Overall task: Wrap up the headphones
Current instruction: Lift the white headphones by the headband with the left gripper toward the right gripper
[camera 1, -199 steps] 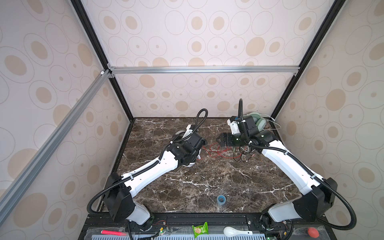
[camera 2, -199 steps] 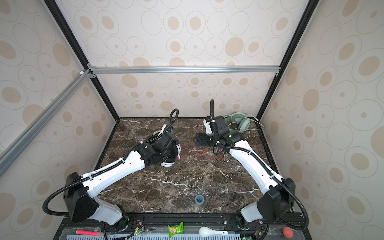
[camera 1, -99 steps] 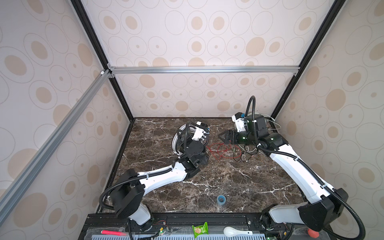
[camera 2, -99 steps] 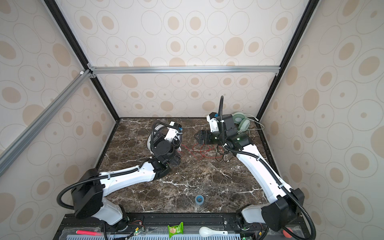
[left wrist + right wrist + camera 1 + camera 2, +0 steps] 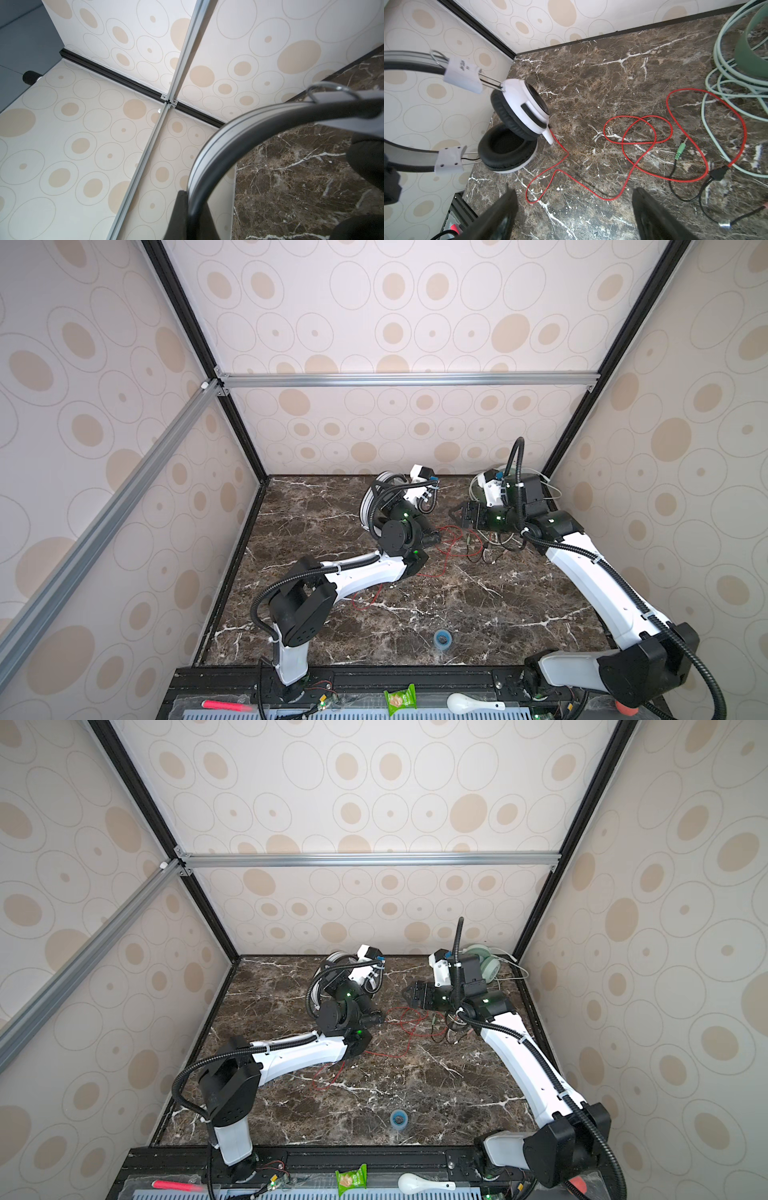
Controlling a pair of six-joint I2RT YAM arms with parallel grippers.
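Note:
My left gripper (image 5: 193,199) is shut on the grey headband (image 5: 239,128) of the white headphones (image 5: 525,108) and holds them up at the back middle of the table. In both top views the headband (image 5: 368,506) (image 5: 318,986) shows beside that wrist. Their black-padded ear cups (image 5: 506,151) hang in the air, well above the marble. Their red cord (image 5: 633,143) (image 5: 451,539) (image 5: 409,1017) lies in loose loops on the table. My right gripper (image 5: 574,188) (image 5: 457,514) (image 5: 409,992) is open and empty high above the table. The mint green headphones (image 5: 486,967) (image 5: 749,52) rest at the back right.
The mint cord (image 5: 716,68) is piled beside the red loops, next to thin black leads with a green jack plug (image 5: 681,149). A blue tape roll (image 5: 441,639) (image 5: 399,1120) lies near the front edge. The enclosure's walls stand close behind both grippers.
My left arm has swung its wrist up and towards the back, lifting the white headphones so the headband stands up. The right gripper has drawn back slightly and stays open.

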